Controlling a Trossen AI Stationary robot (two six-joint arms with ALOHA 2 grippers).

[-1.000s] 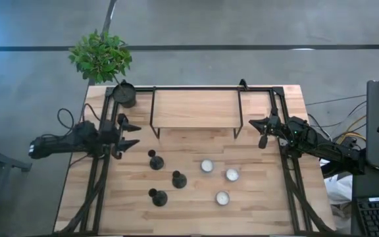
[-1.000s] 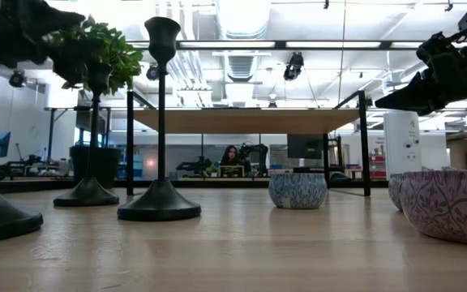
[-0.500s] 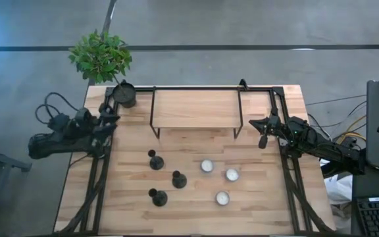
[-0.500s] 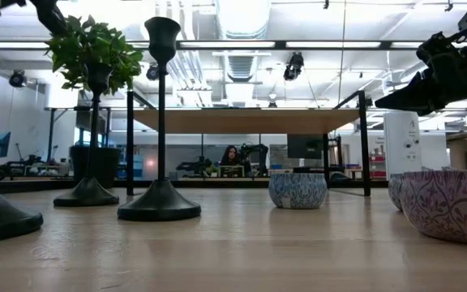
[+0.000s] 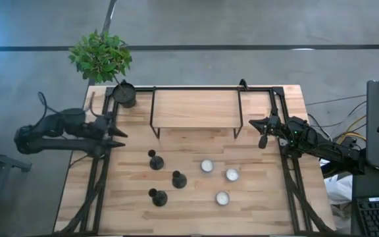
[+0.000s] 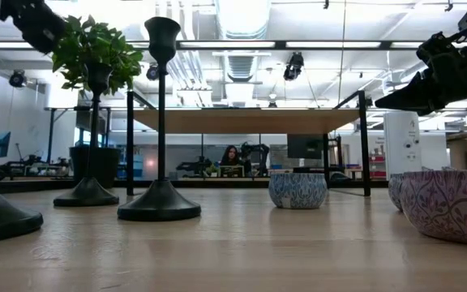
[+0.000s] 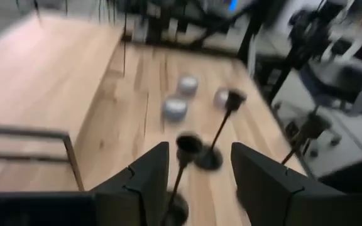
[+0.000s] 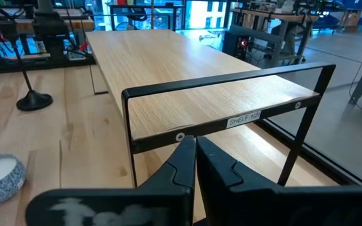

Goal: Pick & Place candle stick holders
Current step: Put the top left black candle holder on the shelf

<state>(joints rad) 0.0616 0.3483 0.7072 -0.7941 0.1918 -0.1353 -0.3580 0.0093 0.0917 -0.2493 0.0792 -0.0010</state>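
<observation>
Left gripper (image 5: 118, 135) poised at the table's left edge, aimed toward the three black candlesticks; nothing yet held.

Its jaws stand apart and empty, with the nearest candlestick (image 7: 184, 157) framed between the fingers in the wrist view but still well ahead of them. The three candlesticks (image 5: 156, 161) (image 5: 179, 179) (image 5: 158, 197) stand upright in a staggered group left of centre; three tealight cups (image 5: 206, 166) (image 5: 232, 174) (image 5: 222, 197) sit to their right, below the raised shelf (image 5: 195, 108). The right gripper (image 5: 262, 140) waits near the shelf's right leg, fingers closed on nothing. Judged best: advance and lower, centre the thin stem between the fingers, and close on the stem above the flared base, since a grip near the cup would likely tip it.
</observation>
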